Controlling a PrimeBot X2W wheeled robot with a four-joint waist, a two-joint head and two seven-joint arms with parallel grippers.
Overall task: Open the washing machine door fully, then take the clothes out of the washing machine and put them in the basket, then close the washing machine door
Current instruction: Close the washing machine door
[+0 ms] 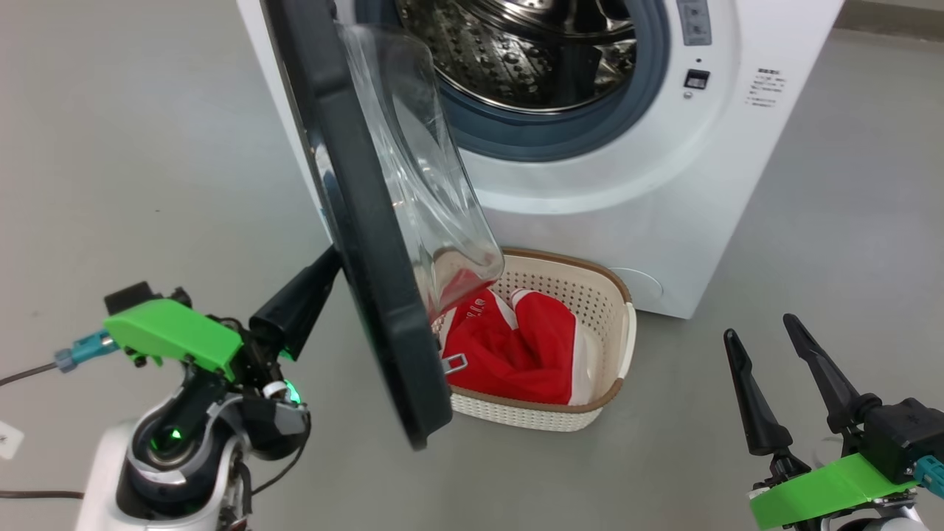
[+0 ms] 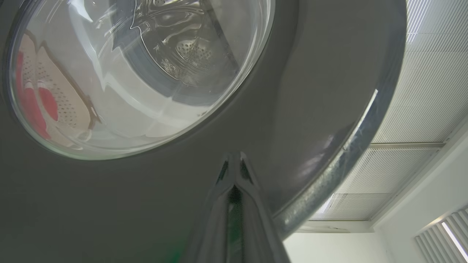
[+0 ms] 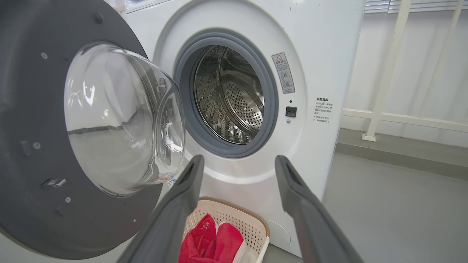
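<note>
1. The washing machine door stands partly swung out. In the head view it runs edge-on from top centre down to lower centre, and the frame's upper edge cuts off its top. Its clear glass bowl bulges to the right, toward the machine.
2. The washing machine takes up the upper right of the head view with its top cut away, so only the lower part of the steel drum and the grey ring is seen. The part of the drum that shows is bare perforated steel. The ring hides its near floor.
3. The basket sits on the floor against the machine's base, at lower centre of the head view. Its left end is hidden behind the door and bowl. Red clothes with white trim lie inside it, partly seen warped through the glass.
4. The left gripper is at the lower left of the head view, fingers pressed together and holding nothing. Its tips pass out of sight behind the door's edge. In the left wrist view the closed fingers rise from bottom centre to the glossy black rim just below the glass. Whether they touch it cannot be told.
5. The right gripper is at the lower right of the head view, fingers spread wide and empty, well apart from the door and basket. In the right wrist view one finger covers the basket's left edge.
</note>
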